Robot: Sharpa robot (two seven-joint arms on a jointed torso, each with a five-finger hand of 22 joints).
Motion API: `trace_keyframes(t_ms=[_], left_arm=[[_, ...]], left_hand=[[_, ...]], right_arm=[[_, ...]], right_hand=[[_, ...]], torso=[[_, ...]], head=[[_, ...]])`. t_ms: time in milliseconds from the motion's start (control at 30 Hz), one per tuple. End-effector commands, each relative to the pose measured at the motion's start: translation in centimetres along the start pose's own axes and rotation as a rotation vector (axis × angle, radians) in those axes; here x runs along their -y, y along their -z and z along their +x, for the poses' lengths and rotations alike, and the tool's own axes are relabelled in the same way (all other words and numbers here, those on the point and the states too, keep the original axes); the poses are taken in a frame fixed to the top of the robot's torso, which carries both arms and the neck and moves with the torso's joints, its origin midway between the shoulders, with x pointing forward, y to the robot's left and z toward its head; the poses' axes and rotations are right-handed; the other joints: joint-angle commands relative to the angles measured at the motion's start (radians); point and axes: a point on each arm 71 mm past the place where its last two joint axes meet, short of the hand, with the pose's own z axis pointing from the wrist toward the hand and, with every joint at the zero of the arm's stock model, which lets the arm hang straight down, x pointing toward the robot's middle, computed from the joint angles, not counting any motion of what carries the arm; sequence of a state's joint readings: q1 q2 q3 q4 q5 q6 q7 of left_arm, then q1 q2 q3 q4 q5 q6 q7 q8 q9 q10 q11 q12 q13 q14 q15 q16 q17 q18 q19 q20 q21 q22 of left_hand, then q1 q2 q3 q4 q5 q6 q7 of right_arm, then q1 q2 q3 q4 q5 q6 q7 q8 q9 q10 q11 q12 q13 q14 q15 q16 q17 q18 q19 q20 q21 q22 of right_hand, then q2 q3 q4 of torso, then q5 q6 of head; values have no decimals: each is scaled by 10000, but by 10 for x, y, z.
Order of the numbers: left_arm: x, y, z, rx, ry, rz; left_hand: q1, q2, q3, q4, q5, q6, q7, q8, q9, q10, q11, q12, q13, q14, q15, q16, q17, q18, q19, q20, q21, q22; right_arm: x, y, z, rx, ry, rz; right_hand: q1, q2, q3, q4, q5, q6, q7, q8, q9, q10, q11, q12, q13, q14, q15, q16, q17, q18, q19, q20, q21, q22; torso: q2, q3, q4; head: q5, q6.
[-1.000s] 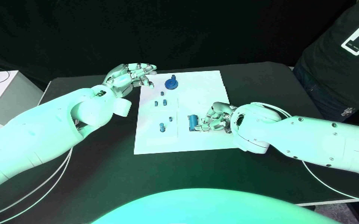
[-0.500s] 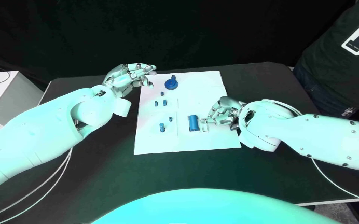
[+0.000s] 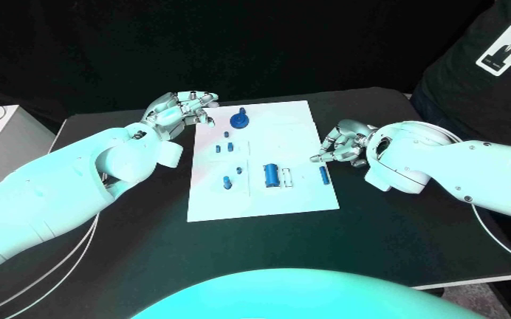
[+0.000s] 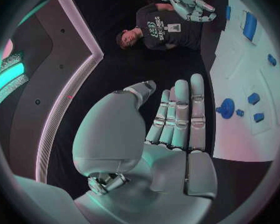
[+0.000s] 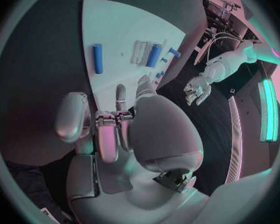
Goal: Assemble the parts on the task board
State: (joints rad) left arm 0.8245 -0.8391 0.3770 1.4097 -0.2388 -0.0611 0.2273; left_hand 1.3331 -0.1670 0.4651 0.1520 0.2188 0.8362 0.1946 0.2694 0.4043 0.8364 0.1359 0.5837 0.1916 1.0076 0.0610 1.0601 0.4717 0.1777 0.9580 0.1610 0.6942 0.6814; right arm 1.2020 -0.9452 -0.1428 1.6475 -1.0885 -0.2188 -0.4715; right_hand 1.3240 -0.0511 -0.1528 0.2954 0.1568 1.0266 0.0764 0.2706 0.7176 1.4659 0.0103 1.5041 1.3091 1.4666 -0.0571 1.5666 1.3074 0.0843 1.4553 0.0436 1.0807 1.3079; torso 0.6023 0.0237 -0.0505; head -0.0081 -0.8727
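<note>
right hand (image 3: pixel 343 144) curled, empty, beside the task board (image 3: pixel 287 193); left hand (image 3: pixel 179 109) spread, empty.

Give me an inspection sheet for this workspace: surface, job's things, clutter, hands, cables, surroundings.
Surface: black table, with the white task board in its middle.
Job's things: small blue parts on the board: a large cylinder near the middle, a thin rod by the right edge, a round knobbed piece at the far end, and smaller pieces along the left.
Clutter: nothing seen.
Hands: left hand empty, fingers straight, off the board's far left corner; right hand empty, fingers apart, off the board's right edge.
Cables: thin cables beneath the left arm.
Surroundings: dark backdrop; a person in a dark shirt beyond the right arm.
</note>
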Motion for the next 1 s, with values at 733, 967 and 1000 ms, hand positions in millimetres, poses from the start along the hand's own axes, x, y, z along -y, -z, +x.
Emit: trace_keyframes(t_ms=[733,967,1000], left_arm=[[1,1,1,-199,16,42],[1,2,0,-188,2,3],[1,2,0,-187,2,1]], left_hand=[[-2,66,-21,65,13,-68,-20,64,9,-74,-16,64,-18,-64,43,27,15,50,51,-7,-76,-24],[-2,66,-21,65,13,-68,-20,64,9,-74,-16,64,-18,-64,43,27,15,50,51,-7,-76,-24],[-2,66,-21,65,13,-68,-20,64,9,-74,-16,64,-18,-64,43,27,15,50,51,-7,-76,-24]], right_arm=[[19,-8,19,-258,2125,1435],[16,-10,27,-374,2016,1471],[16,-10,27,-381,2023,1476]], right_hand=[[-484,304,-147,-20,287,657,-194,77,-253,742,-251,5,2182,1002,-172,-41,2460,-21,61,-72,15,516],[-608,190,-173,-14,425,762,-249,205,-175,710,-295,-65,2139,1003,-209,-39,2465,-21,69,-105,-3,524],[-610,187,-172,-15,428,767,-251,213,-169,710,-299,-65,2139,1004,-210,-38,2468,-21,70,-106,-1,525]], torso=[[25,-6,14],[24,-8,20],[24,-9,21]], head=[[-80,1],[-58,1],[-57,1]])
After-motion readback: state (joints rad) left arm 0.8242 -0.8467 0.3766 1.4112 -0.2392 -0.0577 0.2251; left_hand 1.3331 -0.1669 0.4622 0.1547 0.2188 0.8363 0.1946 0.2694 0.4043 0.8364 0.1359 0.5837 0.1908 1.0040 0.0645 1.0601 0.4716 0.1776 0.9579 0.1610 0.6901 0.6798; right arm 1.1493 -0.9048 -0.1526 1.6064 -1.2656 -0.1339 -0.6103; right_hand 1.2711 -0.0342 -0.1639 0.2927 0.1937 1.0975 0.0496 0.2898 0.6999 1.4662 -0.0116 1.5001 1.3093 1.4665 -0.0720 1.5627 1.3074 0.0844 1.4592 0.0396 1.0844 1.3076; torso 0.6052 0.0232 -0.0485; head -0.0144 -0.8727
